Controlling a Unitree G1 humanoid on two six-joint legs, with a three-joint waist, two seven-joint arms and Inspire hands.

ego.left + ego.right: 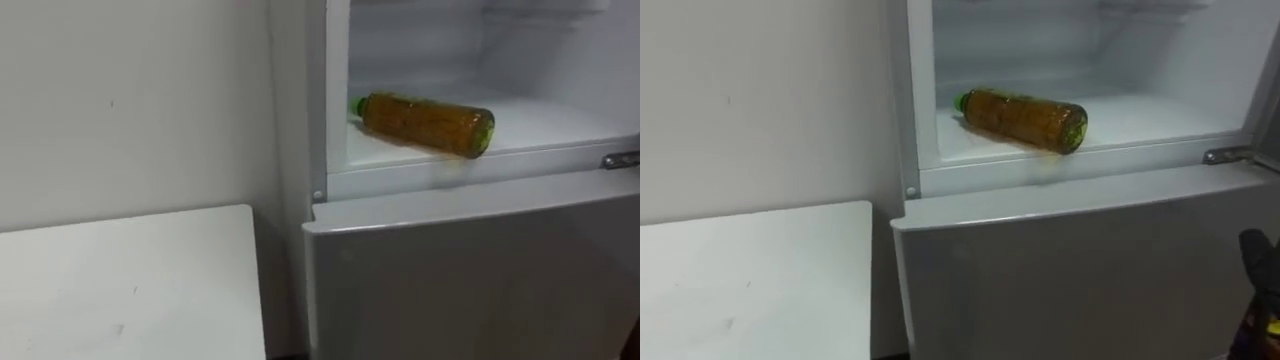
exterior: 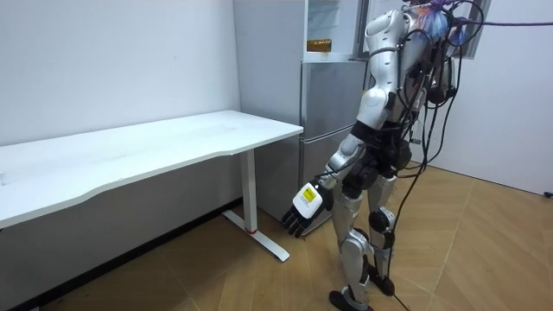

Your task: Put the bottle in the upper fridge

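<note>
Left hand point(image 2: 304, 207) hangs slack and unclenched at the side; bottle point(image 1: 425, 122) lies in the upper fridge point(image 1: 560, 118).

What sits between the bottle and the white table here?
In the left eye view, just the fridge's white frame stands between the bottle, lying on its side inside, and the table; nothing else lies there.

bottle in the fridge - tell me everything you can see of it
The bottle is clear plastic by the look, filled with amber-brown liquid, with a green cap. It lies on its side on the white floor of the open upper fridge, near the front edge, cap toward the left back, base toward the front right. Only the floor touches it.
</note>
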